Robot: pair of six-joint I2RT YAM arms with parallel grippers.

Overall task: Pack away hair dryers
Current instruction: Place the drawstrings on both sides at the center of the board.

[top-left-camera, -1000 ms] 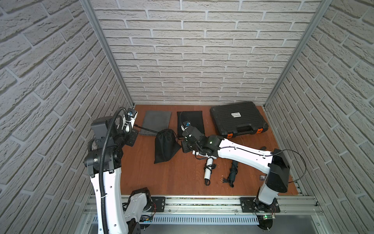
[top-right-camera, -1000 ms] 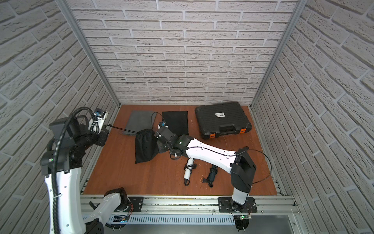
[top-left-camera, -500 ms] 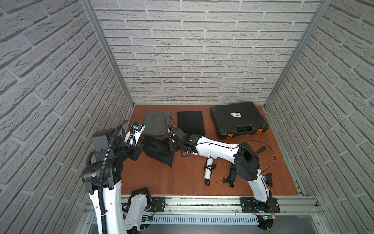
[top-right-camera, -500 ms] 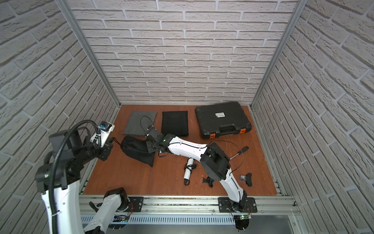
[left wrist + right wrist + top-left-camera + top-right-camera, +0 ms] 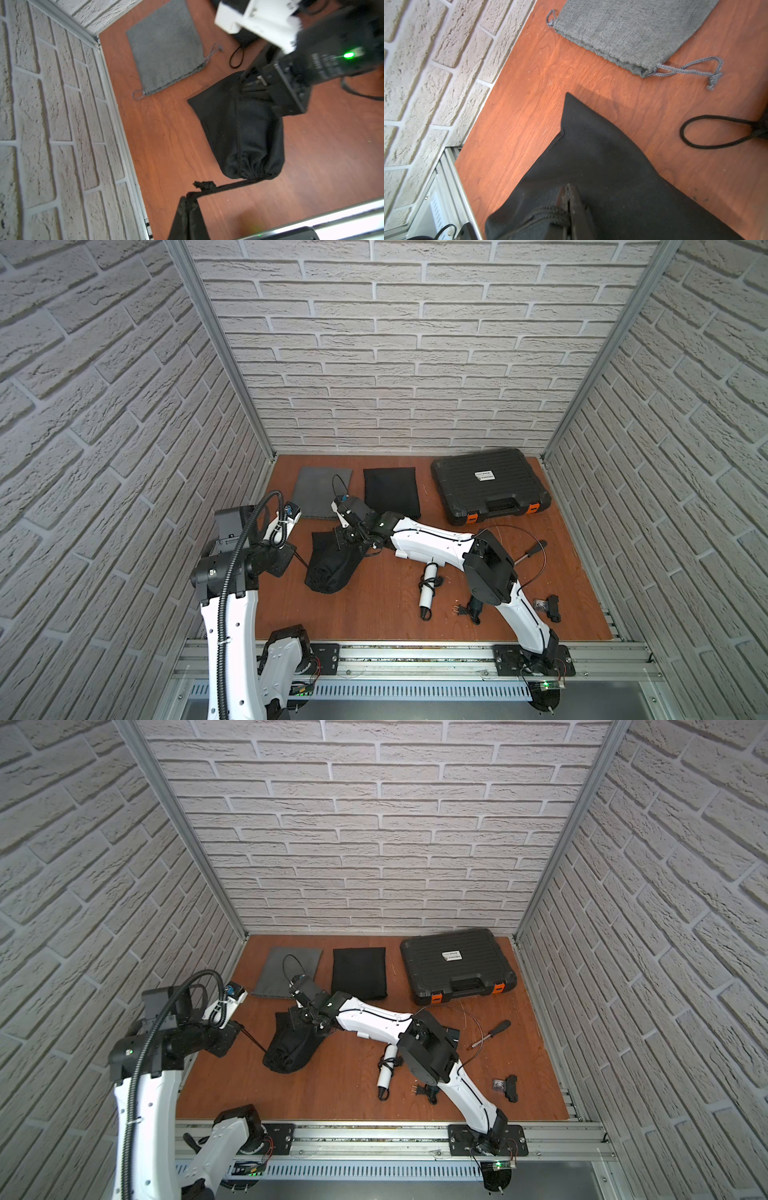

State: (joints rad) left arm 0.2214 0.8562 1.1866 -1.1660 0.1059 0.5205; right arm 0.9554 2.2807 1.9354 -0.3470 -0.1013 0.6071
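Note:
A bulging black drawstring pouch point(image 5: 332, 562) point(image 5: 291, 1044) lies on the wooden table, its mouth gathered tight. My left gripper point(image 5: 190, 197) point(image 5: 293, 552) is shut on one taut drawstring point(image 5: 224, 186) running from that mouth. Over the pouch's far end, my right gripper point(image 5: 568, 188) point(image 5: 347, 537) is shut on the other drawstring point(image 5: 546, 216). A white hair dryer point(image 5: 428, 587) point(image 5: 385, 1071) with a coiled cord lies mid-table. A dark hair dryer point(image 5: 473, 608) point(image 5: 428, 1090) lies beside it, partly hidden under the right arm.
At the back lie a flat grey pouch point(image 5: 322, 493), a flat black pouch point(image 5: 390, 491) and a shut black hard case point(image 5: 488, 485) with orange latches. A screwdriver point(image 5: 532, 549) and a small black part point(image 5: 552, 608) lie on the right. Brick walls close three sides.
The pouch went from hanging upright to lying on the table, mouth toward the front left. My left gripper came down and forward, pulling its cord. The right arm's elbow swung in over the dryers.

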